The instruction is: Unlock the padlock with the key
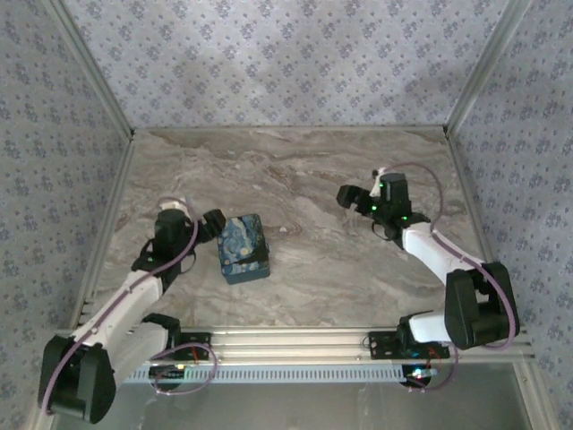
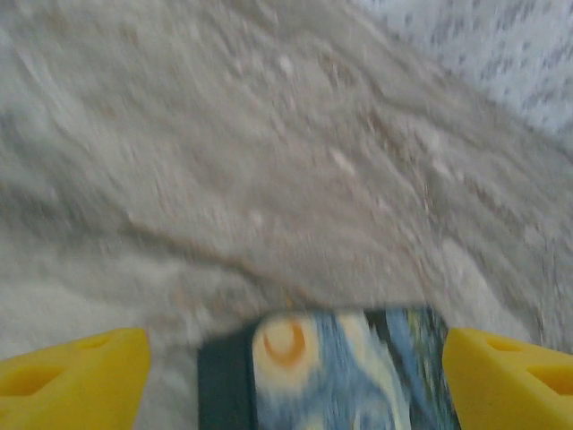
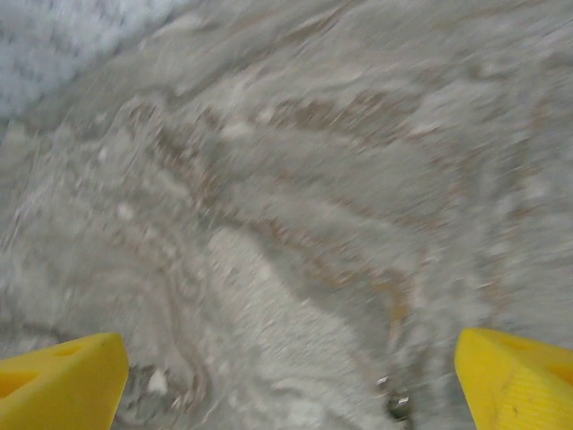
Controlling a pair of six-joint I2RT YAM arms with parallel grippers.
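Note:
A small box printed with a blue and yellow swirl painting stands on the marble table, left of centre. My left gripper hovers at its left end, open; in the left wrist view the box lies between the wide-apart yellow fingers. My right gripper is at the right of the table, open, over bare marble. A tiny shiny metal piece lies near its right finger; it is too blurred to tell whether it is the key. I see no padlock.
Patterned walls with metal corner posts close in the table on three sides. A ridged metal rail runs along the near edge between the arm bases. Open marble lies between the two grippers.

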